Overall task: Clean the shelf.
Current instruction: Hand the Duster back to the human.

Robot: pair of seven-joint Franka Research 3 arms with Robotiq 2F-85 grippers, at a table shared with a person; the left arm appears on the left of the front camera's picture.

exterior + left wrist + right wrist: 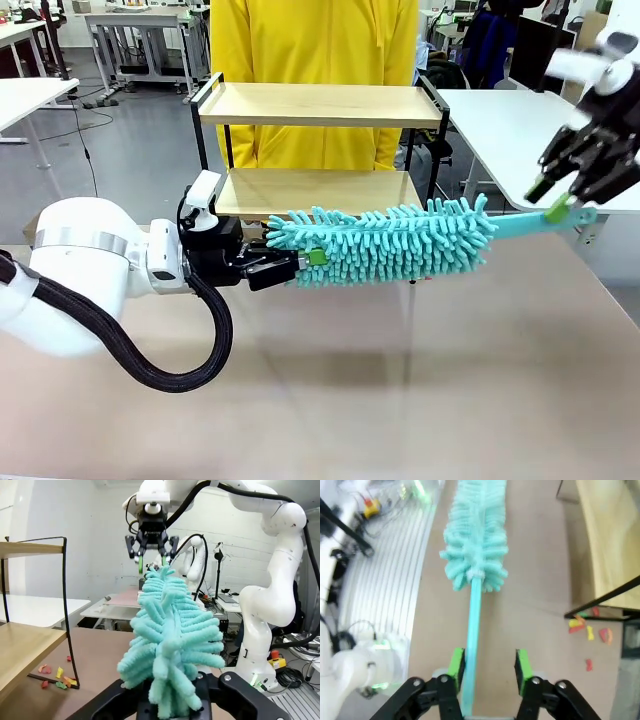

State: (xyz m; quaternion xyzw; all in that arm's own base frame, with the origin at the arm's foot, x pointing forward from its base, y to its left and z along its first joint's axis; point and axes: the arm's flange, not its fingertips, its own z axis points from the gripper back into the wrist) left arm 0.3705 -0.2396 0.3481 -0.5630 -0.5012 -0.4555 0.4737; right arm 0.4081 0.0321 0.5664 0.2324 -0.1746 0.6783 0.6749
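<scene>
The shelf [320, 105] stands at the table's far side, two light wooden boards in a thin black frame; its right end shows in the left wrist view [25, 645] and its edge in the right wrist view [612, 545]. A teal fluffy duster [390, 243] lies level in front of the lower board. My left gripper [305, 262] is shut on the duster's fluffy tip [170, 645]. My right gripper [560, 195] is open at the handle's end. The thin handle [472, 625] runs beside one green pad [456, 662], with a wide gap to the other pad.
A person in a yellow top [315, 40] stands behind the shelf. Small coloured scraps [55, 676] lie on the brown tabletop by the shelf's leg, also seen as scraps [590, 630] from the right wrist. A white table [510, 120] adjoins at the right.
</scene>
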